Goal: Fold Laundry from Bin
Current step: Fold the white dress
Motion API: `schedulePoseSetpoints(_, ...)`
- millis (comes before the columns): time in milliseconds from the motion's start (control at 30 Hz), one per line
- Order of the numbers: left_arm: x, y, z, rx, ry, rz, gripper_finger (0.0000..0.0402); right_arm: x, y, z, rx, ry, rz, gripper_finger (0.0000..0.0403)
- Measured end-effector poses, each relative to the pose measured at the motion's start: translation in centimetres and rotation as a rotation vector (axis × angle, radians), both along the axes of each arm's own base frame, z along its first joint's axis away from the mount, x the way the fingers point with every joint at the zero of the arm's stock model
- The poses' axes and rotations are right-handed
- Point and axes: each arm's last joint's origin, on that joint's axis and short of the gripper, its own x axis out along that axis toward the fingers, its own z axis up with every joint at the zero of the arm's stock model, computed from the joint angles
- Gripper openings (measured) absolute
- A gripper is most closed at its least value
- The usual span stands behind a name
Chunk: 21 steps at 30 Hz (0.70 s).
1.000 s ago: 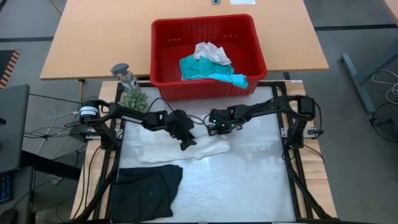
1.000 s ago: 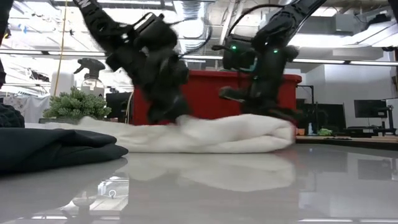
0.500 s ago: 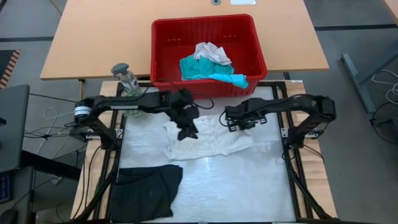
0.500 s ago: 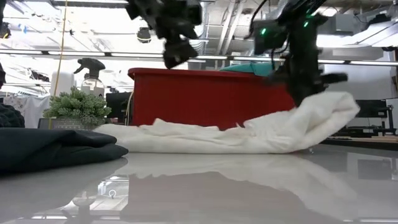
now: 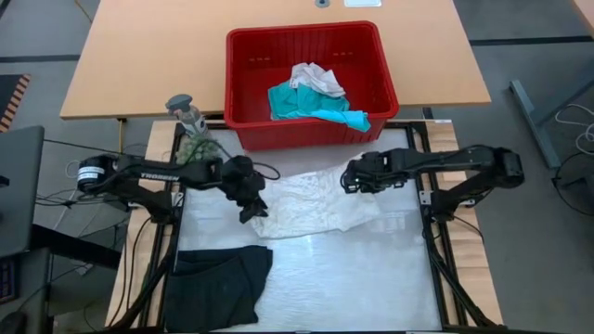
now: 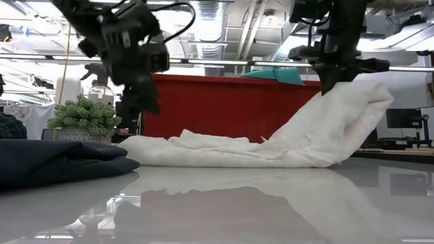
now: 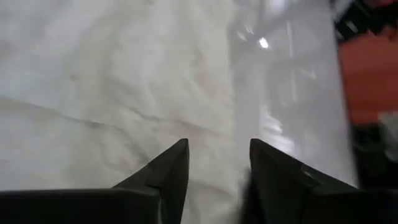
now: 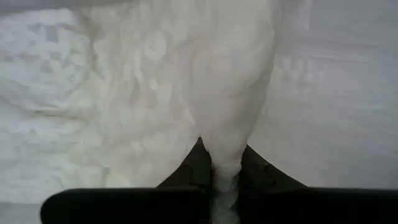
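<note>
A white lacy garment lies spread on the table's middle, its left part flat. Its right end is raised under my right gripper, which is shut on it. My left gripper hovers open just above the garment's left edge with nothing between its fingers. A folded black garment lies at the near left. The red bin stands at the far edge and holds a teal garment and a white one. My right gripper pinches a bunched fold of the white garment's right end between its two fingers, from above, pointing steeply down. That end is lifted clear and slopes down to the left. The rest lies on the table.
A small green plant and a spray bottle stand at the far left beside the bin. The black frame rails run along the table's sides. Bare tabletop lies near and to the right.
My right gripper has risen and gone toward the table's right edge, lifting the white garment's right end while the left part stayed down. My left gripper has come up off the garment, then swung toward the left edge. The rolled strip has spread out wider.
</note>
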Motion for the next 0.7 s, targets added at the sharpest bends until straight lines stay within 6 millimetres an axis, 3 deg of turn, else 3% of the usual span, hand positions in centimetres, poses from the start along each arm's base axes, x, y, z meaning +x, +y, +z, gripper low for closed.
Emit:
schedulePoseSetpoints(167,-0.9,-0.3,-2.2,0.115,0.092,0.107,0.0096,1.0,0.3,-0.1,-0.006,-0.075,0.012,0.0057)
schedulePoseSetpoints(400,-0.4,-0.5,-4.4,0.162,0.123,0.079,0.0010,1.7,0.2,-0.1,-0.021,-0.111,0.013,0.0057)
schedulePoseSetpoints(533,0.5,-0.5,-6.4,0.112,0.151,0.067,0.0005,1.9,0.2,0.3,-0.025,-0.133,0.018,0.0057)
schedulePoseSetpoints(700,1.8,-0.5,-7.3,0.082,0.159,0.016,0.0001,2.4,0.2,1.5,-0.046,-0.172,0.044,0.0057)
